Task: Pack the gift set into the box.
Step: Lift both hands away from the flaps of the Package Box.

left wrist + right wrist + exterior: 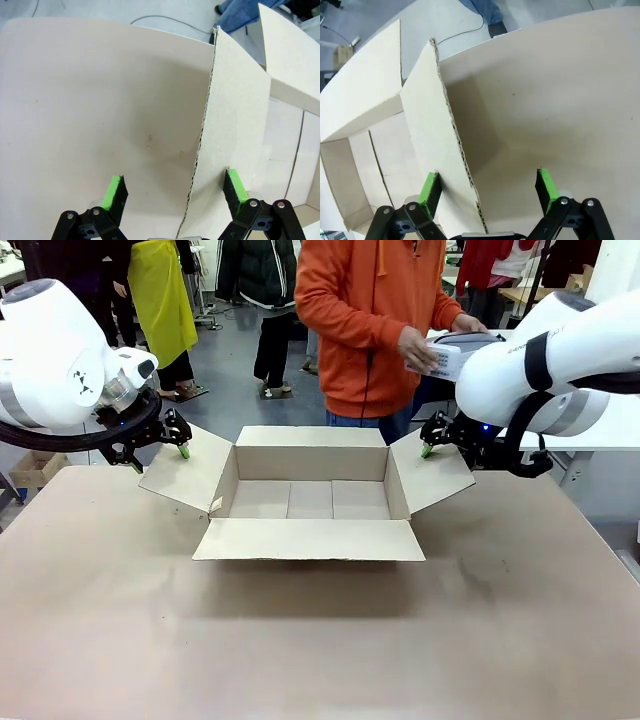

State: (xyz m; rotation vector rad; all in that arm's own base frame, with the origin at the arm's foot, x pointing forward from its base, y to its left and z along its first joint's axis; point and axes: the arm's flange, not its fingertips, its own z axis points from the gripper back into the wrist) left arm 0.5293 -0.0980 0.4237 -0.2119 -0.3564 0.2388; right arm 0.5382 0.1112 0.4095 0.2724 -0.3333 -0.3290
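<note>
The pale brown surface (320, 640) is carrying the box (310, 463), which is sitting open at the middle of it with all four flaps spread outward. The near flap (310, 540) is lying flat toward the camera, the far flap (310, 436) is leaning back toward the person (365, 330), and the left flap (185, 478) and right flap (435, 480) are angling up and out to the sides. Inside, the box is showing its plain cardboard floor, divided by two seams into three panels. The person in an orange top is standing just beyond the far flap. The white left arm (50, 355) and right arm (550, 360) are reaching in from the two sides. The gift set (455, 352) is being held in the person's hand (418, 348) at chest height, outside the box, above and beyond the right flap, and is partly hidden behind the right arm. The left tool (160, 455) is sitting at the outer end of the left flap; in its wrist view the left tool (174, 190) is standing with fingers apart, straddling the flap's corrugated edge, one green pad over the surface and the other over the flap's inner face. The right tool (448, 448) is doing the same at the right flap, and in its wrist view the right tool (487, 186) is spread wide, not clamped, with the flap's edge running up between its fingers.
</note>
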